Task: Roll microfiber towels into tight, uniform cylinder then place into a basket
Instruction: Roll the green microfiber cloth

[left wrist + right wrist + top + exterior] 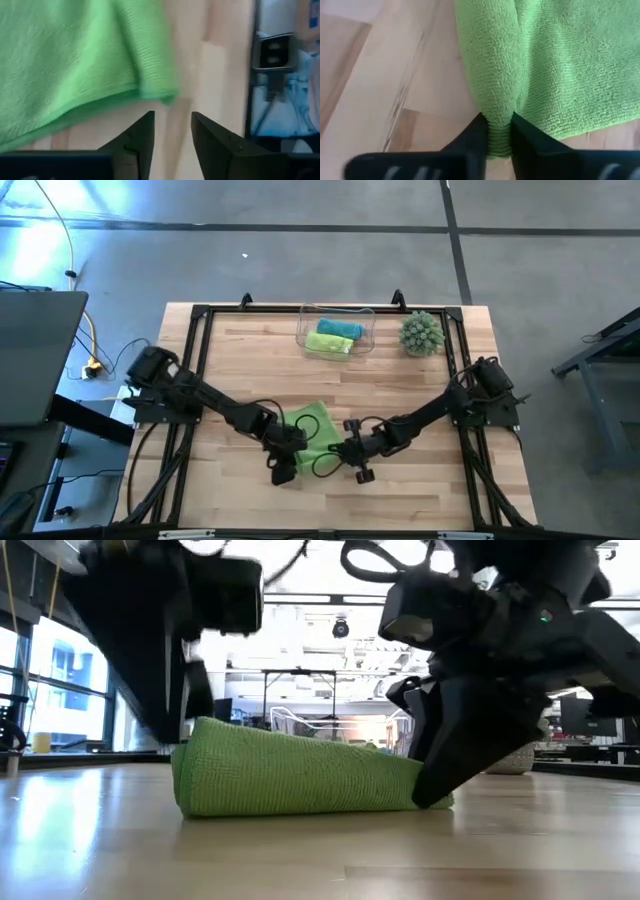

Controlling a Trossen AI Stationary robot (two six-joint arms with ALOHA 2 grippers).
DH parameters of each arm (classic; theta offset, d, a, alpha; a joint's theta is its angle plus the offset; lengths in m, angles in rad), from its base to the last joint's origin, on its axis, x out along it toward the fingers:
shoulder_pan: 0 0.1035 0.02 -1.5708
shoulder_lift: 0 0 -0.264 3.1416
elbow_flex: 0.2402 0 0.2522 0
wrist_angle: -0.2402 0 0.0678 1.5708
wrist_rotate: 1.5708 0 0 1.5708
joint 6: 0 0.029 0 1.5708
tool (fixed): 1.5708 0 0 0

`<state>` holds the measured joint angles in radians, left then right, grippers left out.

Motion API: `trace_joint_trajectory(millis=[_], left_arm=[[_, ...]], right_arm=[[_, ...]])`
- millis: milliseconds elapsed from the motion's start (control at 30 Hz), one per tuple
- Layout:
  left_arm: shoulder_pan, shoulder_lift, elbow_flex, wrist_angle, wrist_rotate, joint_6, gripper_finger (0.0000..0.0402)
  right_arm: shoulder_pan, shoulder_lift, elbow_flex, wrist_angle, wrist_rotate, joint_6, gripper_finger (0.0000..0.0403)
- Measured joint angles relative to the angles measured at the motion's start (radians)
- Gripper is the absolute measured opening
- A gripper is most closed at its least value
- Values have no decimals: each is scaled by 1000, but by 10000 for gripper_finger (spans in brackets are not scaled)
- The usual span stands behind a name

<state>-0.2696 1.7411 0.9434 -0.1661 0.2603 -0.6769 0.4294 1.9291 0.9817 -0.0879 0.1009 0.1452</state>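
A lime green microfiber towel (312, 426) lies partly rolled on the wooden table near its front edge, resting on its underside (300, 780). My right gripper (497, 120) is shut on the towel's rolled end. My left gripper (172, 117) hangs open just off the towel's other end (155, 85), with bare table between its fingers. At the far side stands the clear basket (366, 330), holding a rolled teal towel (340, 328) and a rolled lime green towel (330, 343). My right gripper pinches the rolled fold at the towel's end (496, 107) between its two fingers. The fingers (440, 775) slant down from above, at the roll's right end in the low view. The towel lies on the table, with its flat part spread beside the roll (580, 65).
A round spiky green plant ball (421, 333) sits at the far right next to the basket. A black frame (200, 315) runs along the table's edges. Bare wood lies between the towel and the basket.
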Motion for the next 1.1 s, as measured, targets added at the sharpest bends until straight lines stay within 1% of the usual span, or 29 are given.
trace_joint_trajectory(millis=[67, 133, 200, 267, 333, 400, 467, 567, 633, 733, 800, 867, 967, 1033, 1100], left_arm=[[-14, -30, 3, -8, -4, 29, 126], [-39, -68, 0, -3, -40, 67, 132], [-71, -76, 7, 80, -127, 114, 133], [-112, -89, 0, 108, -236, 170, 133], [-150, -66, 8, 208, -342, 219, 133], [-186, -53, 3, 209, -451, 248, 134], [-208, -18, 5, 244, -521, 262, 136], [-228, 27, 12, 248, -574, 272, 144], [-228, 67, 20, 246, -595, 278, 150], [-228, 143, 54, 248, -634, 334, 156], [-235, 176, 73, 223, -683, 391, 156], [-241, 222, 106, 235, -728, 425, 156], [-250, 271, 152, 178, -796, 420, 157], [-258, 276, 166, 106, -809, 401, 157], [-261, 291, 186, 97, -793, 365, 156]], right_arm=[[-11, -1, 0, 4, -39, 17, 17], [-25, -1, 0, 15, -103, 39, 9], [-44, 0, -1, 26, -182, 80, 12], [-66, 3, -3, 41, -272, 123, 16], [-87, 5, -4, 52, -341, 166, 16], [-107, 6, -6, 67, -403, 205, 16], [-120, 7, -6, 74, -448, 245, 16], [-143, 8, -7, 86, -518, 316, 16], [-157, 9, -8, 98, -542, 358, 16], [-168, 10, -7, 99, -558, 394, 16], [-175, 9, -7, 102, -559, 416, 16], [-177, 9, -7, 100, -567, 422, 16], [-181, 9, -6, 97, -572, 424, 16], [-180, 9, -7, 103, -567, 421, 17], [-180, 9, -6, 99, -567, 397, 25]])
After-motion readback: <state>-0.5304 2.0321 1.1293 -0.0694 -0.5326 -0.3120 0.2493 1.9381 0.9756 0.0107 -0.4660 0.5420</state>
